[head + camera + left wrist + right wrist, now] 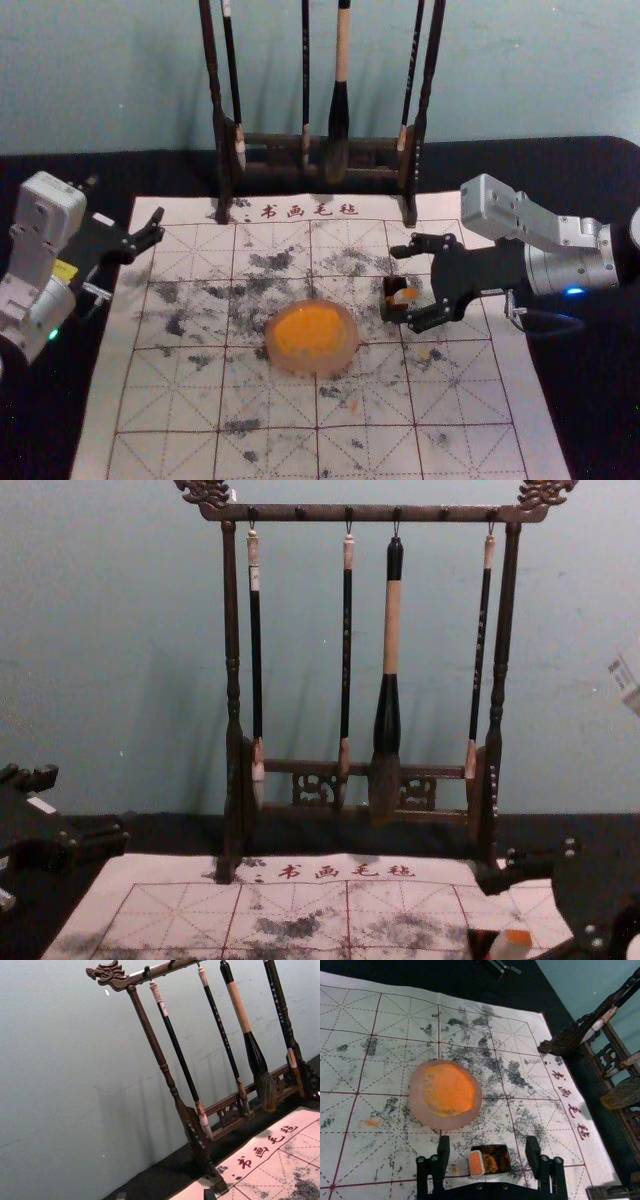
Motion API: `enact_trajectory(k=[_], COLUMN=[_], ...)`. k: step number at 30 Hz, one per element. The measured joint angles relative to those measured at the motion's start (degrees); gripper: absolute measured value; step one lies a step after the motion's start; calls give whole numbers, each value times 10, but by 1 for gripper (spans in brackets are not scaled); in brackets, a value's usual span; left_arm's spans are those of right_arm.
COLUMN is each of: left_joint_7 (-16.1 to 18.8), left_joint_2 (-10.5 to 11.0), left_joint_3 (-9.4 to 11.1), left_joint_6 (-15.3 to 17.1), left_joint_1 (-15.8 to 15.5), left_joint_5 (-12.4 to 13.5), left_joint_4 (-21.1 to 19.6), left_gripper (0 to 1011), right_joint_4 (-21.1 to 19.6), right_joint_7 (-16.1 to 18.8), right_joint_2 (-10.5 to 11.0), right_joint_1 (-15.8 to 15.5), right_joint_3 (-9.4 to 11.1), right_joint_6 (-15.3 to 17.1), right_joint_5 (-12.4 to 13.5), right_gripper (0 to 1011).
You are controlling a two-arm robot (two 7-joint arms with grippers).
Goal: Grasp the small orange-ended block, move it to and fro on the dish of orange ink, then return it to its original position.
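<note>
A white felt mat (180, 400) with red grid lines and grey smudges lies on the dark tabletop (45, 440), and on it rests the round dish of orange ink (310, 332), its pale rim around a bright, uneven pool. Just beside the dish, toward the robot's right, is a small dark open box (392, 312), its inside stained orange; the block (476, 1163) sits tilted in it, pale-sided with a flat, rounded-cornered orange end. The right pincer (403, 287) reaches in over the mat from the right, wide apart, and the block lies between its two fingers, gripped by neither. The left pincer (156, 226) is parked over the mat's left edge, also spread, well away from the dish. Beyond, four red characters (310, 211) along the mat's far edge read 书画毛毡. Behind them stands a dark carved wooden rack (370, 513) with four hanging brushes (391, 630), one much thicker; some slim handles bear characters too small to read. A plain blue-grey wall (100, 630) closes the view.
</note>
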Motion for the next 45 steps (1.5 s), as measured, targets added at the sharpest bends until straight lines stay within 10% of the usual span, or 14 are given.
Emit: enact_trajectory(k=[12, 26, 45], left_joint_7=[0, 0, 0], left_joint_2=[0, 0, 0], left_joint_3=[0, 0, 0], left_joint_6=[0, 0, 0], left_joint_1=[0, 0, 0], left_joint_5=[0, 0, 0], left_joint_4=[0, 0, 0], left_gripper=[1001, 1001, 1001], right_joint_4=[-53, -132, -81], right_joint_7=[-41, -349, -424], right_joint_2=[6, -29, -86], right_joint_1=[-45, -213, -244], right_joint_3=[59, 184, 203], right_joint_6=[-11, -28, -33], right_joint_5=[72, 66, 43], right_gripper=[1000, 1000, 1000])
